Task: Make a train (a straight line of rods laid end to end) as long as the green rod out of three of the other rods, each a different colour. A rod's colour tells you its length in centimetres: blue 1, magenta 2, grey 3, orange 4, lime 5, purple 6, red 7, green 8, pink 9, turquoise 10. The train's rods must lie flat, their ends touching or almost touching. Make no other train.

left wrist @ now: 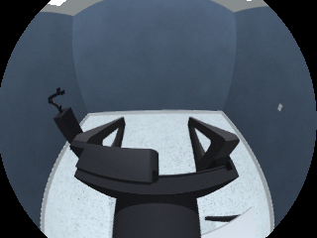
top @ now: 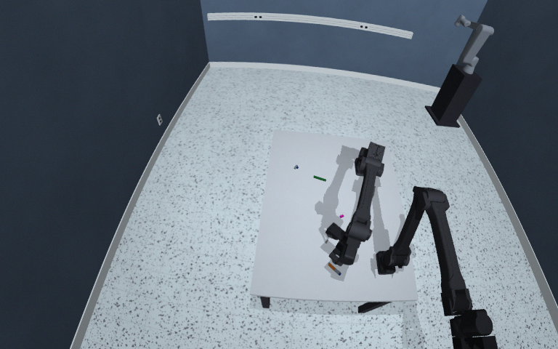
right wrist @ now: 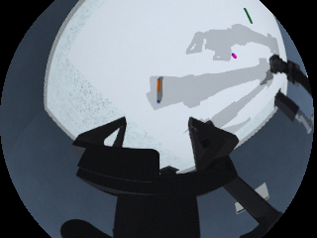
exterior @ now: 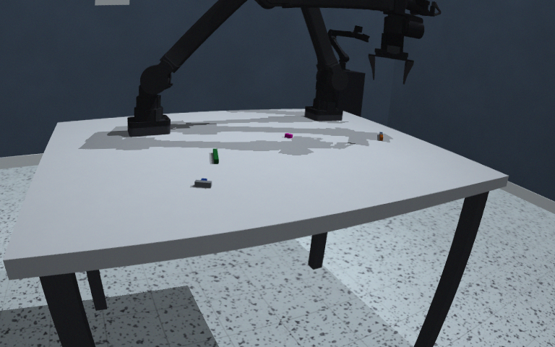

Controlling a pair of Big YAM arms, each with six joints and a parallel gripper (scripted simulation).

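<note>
Well, from the top view I see the orange rod [top: 331,266] [exterior: 381,137] [right wrist: 159,85], the grey rod [top: 336,271] [exterior: 381,133] [right wrist: 158,95] and the blue rod [top: 339,273] [right wrist: 158,101] in one line. Four, three and one make eight, like the green rod [top: 320,178] [exterior: 215,155] [right wrist: 248,16], so I think they are my train. The magenta rod [top: 341,216] [exterior: 288,135] [right wrist: 234,56] lies well apart, since this train does not need it.

In the exterior view, my right gripper [top: 330,248] [exterior: 389,81] [right wrist: 157,120] is up high, wide open with nothing in it, so it cannot bump the rods. The spare grey rod [top: 295,166] [exterior: 202,183] hides part of the spare blue rod [top: 297,167] [exterior: 204,178]. They should not make another train.

In the left wrist view, my left gripper [left wrist: 157,120] is open too, pointing away from the work.

In the right wrist view, the train looks straight, but I cannot tell if every end touches.
</note>
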